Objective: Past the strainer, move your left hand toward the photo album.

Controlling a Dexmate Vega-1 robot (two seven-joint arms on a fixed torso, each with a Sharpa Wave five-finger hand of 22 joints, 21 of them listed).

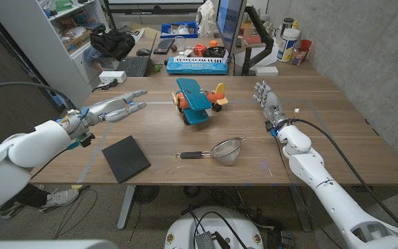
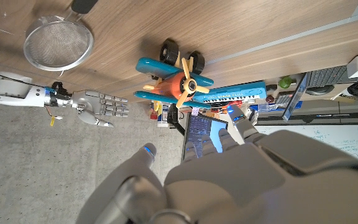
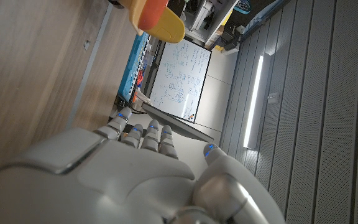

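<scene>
The black photo album (image 1: 126,158) lies flat near the table's front left. The metal mesh strainer (image 1: 226,150) sits to its right at the front middle, its black handle pointing toward the album; in the left wrist view the strainer (image 2: 58,42) shows as a round mesh bowl. My left hand (image 1: 116,107) hovers over the table's left side, farther back than the album, fingers stretched out and apart, holding nothing. Its back (image 2: 229,168) shows in the left wrist view. My right hand (image 1: 268,102) hovers level at the right, fingers apart and empty, and also shows (image 2: 98,107) (image 3: 135,168) in both wrist views.
A blue and orange toy biplane (image 1: 197,101) (image 2: 176,78) stands mid-table between my hands. Behind the table sit a blue toy keyboard (image 1: 197,65), a monitor (image 1: 230,28), computer keyboards and bottles. A shelf unit (image 1: 54,41) stands at the back left.
</scene>
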